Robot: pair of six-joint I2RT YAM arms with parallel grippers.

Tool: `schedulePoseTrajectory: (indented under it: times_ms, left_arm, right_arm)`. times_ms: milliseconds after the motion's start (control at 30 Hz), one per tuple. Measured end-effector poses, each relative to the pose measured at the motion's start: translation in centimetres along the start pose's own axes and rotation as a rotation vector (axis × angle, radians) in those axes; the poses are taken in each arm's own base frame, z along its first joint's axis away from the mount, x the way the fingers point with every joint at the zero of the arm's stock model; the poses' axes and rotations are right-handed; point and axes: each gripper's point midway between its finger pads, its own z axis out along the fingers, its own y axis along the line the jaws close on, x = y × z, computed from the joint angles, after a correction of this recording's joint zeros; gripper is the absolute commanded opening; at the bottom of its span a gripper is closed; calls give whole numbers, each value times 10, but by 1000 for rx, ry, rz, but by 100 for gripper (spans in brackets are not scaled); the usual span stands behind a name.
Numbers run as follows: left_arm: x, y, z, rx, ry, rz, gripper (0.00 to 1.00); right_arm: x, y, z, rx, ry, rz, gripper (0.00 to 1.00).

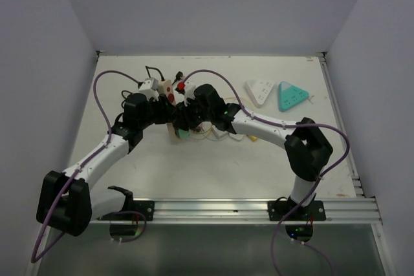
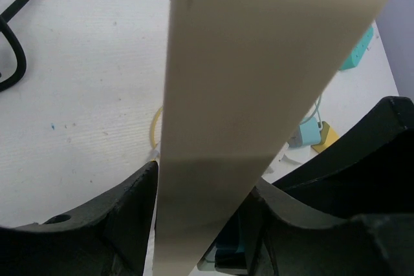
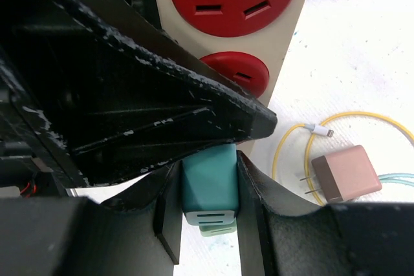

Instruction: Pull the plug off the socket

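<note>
Teal plug (image 3: 208, 182) is sitting pinched in the right tool (image 3: 208, 193), just beside the beige socket strip (image 2: 259, 63); left tool (image 2: 202, 218) is clamping that strip's sides.

The blurred power strip (image 2: 259, 63) runs off-frame; the teal plug (image 3: 208, 182) is half-hidden.

Tight squeeze mid-frame: left gripper (image 2: 204, 198) clamps the power strip (image 2: 259, 63), right gripper (image 3: 208, 206) pinches the teal plug (image 3: 208, 182) alongside. Pink charger (image 3: 343, 174) and yellow cable (image 3: 277, 159) clutter the right wrist view's lower right. Overhead, the table (image 1: 207, 172) lies open lower centre.
</note>
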Motion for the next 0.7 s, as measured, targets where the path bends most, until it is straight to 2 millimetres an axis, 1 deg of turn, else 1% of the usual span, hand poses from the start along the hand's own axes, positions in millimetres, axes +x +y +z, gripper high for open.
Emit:
schedulePoseTrajectory:
  times_ms: [33, 133, 167, 200, 233, 300, 333, 500, 700]
  left_arm:
    - [0, -1, 1, 4, -5, 3, 41]
    - [0, 2, 2, -8, -21, 18, 29]
    - [-1, 3, 2, -10, -27, 22, 22]
    - [-2, 3, 3, -9, -32, 29, 17]
    - [-3, 2, 3, -10, -39, 34, 9]
    - [-5, 2, 3, -11, -47, 42, 1]
    - [-5, 2, 3, -13, -48, 45, 0]
    - [-6, 0, 2, -25, -58, 73, 0]
    - [-10, -7, -1, -25, -83, 92, 0]
  right_arm:
    - [0, 0, 0, -1, -1, 0, 0]
    - [-2, 1, -1, -4, -6, 4, 0]
    - [-3, 1, -2, -6, -10, 6, 0]
    - [-3, 2, -3, -7, -11, 8, 0]
    - [-4, 1, -4, -6, -16, 8, 0]
    - [-4, 1, -5, -8, -21, 9, 0]
    - [-4, 1, -6, -7, -23, 9, 0]
    - [-2, 2, -12, -6, -32, 9, 0]
    - [-6, 4, -22, -3, -50, 3, 0]
